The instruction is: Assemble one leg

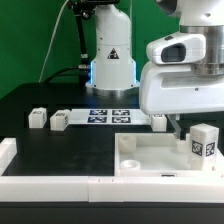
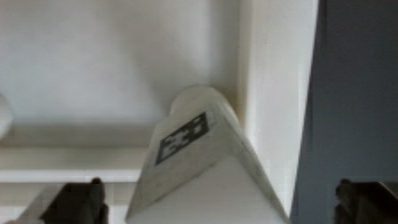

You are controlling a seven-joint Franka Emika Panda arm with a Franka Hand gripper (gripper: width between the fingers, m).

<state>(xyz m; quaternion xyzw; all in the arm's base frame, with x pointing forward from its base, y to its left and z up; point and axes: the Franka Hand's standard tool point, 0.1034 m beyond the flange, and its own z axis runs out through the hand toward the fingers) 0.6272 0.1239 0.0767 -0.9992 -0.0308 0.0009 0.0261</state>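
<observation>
Exterior view, item one: leg (image 1: 203,141), standing upright with long axis vertical and tag facing the camera, seated at the tabletop (image 1: 140,158) corner on the exterior view's right, with the gripper (image 1: 176,124) just above and beside it. Wrist view: fingers (image 2: 75,200) spread wide with the leg standing between them. You appear to be mid-insertion; next you likely need to close on the leg and twist it home.
</observation>
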